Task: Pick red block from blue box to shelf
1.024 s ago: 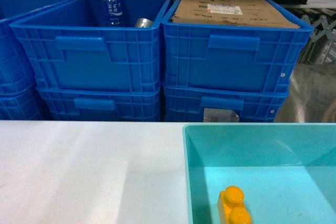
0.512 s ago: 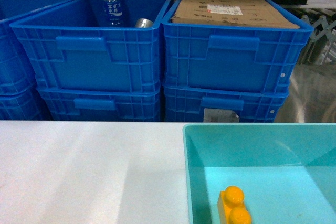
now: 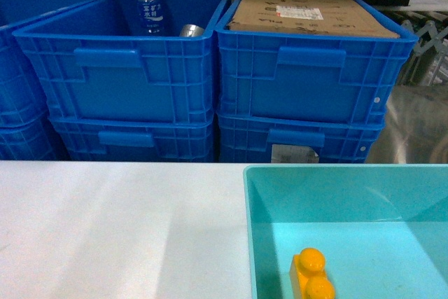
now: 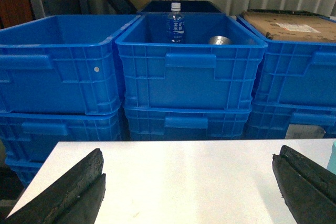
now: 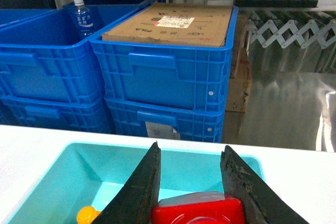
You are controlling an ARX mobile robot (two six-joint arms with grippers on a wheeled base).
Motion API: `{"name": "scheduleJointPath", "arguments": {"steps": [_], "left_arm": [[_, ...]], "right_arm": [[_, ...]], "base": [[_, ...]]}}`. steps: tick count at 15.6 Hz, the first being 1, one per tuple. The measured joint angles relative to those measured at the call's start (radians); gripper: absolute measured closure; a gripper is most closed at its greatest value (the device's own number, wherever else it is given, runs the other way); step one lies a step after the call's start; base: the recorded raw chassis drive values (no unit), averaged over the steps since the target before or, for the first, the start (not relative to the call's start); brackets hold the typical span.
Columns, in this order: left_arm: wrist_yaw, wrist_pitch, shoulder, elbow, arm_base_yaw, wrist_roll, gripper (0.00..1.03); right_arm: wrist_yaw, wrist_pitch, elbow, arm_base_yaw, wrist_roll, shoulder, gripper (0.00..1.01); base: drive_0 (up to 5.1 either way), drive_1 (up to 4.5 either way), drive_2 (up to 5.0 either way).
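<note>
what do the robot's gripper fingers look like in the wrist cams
Both grippers have matte black fingers with a rough, slightly pitted, rubbery-looking surface. The left gripper shows two thick wedge-shaped fingers at the bottom corners of its view. The right gripper shows narrower fingers tapering upward to blunt tips. No cables, markings or arm links are visible, and neither gripper appears in the head view.
</note>
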Motion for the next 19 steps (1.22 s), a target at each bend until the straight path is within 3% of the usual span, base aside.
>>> {"name": "scheduleJointPath", "arguments": {"steps": [8, 19], "left_arm": [[0.0, 0.0, 0.0, 0.0, 0.0, 0.0, 0.05], [0.0, 0.0, 0.0, 0.0, 0.001, 0.0, 0.05]], "right_arm": [[0.0, 0.0, 0.001, 0.0, 0.0, -0.003, 0.73], [-0.004, 0.0, 0.001, 0.0, 0.0, -0.003, 0.73]], "base": [[0.0, 0.0, 0.0], [-1.7, -1.66, -1.7]]}}
